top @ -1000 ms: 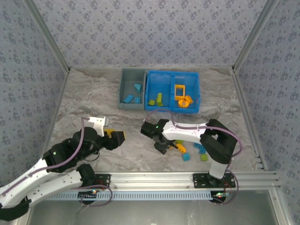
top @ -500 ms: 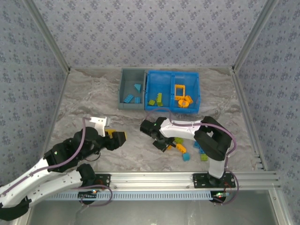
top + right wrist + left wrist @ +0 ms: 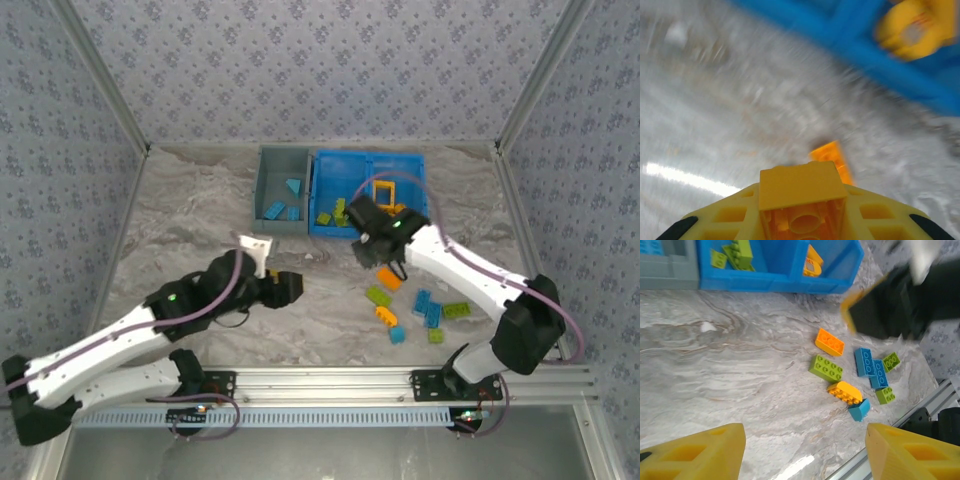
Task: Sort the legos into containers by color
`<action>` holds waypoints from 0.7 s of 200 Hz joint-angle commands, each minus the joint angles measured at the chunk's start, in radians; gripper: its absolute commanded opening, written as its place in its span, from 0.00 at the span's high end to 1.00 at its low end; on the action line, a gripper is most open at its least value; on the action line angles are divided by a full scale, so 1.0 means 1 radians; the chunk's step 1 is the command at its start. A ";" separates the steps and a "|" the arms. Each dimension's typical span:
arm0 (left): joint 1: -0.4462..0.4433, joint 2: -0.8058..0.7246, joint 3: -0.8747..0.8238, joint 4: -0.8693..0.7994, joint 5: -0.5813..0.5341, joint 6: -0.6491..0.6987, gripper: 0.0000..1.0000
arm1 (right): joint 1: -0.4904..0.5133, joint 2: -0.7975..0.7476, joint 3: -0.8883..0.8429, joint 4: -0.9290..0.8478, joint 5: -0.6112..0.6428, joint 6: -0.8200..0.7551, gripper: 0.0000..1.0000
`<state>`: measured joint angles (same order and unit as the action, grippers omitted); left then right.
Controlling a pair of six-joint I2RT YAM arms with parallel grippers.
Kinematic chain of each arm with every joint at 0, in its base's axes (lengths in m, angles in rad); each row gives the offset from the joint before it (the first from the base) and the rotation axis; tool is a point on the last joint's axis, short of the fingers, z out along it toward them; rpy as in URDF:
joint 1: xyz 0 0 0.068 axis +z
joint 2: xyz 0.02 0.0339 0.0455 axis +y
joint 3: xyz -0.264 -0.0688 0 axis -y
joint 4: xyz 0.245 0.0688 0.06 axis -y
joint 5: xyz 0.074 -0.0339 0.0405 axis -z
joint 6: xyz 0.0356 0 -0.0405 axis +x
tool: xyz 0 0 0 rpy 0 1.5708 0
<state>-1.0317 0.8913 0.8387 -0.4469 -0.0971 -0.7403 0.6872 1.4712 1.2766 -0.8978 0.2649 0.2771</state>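
Small bin (image 3: 280,165) at 12 o'clock on table (image 3: 200,210); divided bin (image 3: 340,155) touching its 3 o'clock side; loose bricks (image 3: 422,302) at 5 o'clock.

marbled grey tabletop (image 3: 200,210) | floral-patterned walls (image 3: 320,70) — three sides | aluminium rail (image 3: 330,382) — near edge

Worktop (image 3: 200,220): smooth marble-pattern surface, slight sheen at near edge. Blue bin (image 3: 400,157): glossy plastic. Grey bin (image 3: 262,190): matt plastic. Legos (image 3: 829,342): smooth moulded plastic, studded. Near-edge rail (image 3: 330,378): brushed metal. Right tool (image 3: 802,220): matt yellow plastic fingers (image 3: 730,220), clamping a smooth plastic orange brick (image 3: 800,187).
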 commanded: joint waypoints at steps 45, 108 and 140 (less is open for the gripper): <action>-0.065 0.263 0.180 0.240 -0.009 0.048 0.38 | -0.280 0.273 0.256 0.056 0.083 0.020 0.66; -0.128 0.355 0.197 0.311 -0.047 0.032 0.39 | -0.351 0.669 0.643 -0.021 0.201 -0.005 0.66; -0.140 0.363 0.209 0.315 -0.050 0.038 0.38 | -0.361 0.782 0.767 -0.068 0.219 0.011 0.64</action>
<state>-1.1595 1.2522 1.0187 -0.1761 -0.1242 -0.7082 0.3347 2.1948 1.9549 -0.8867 0.4335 0.2798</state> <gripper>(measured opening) 0.616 0.355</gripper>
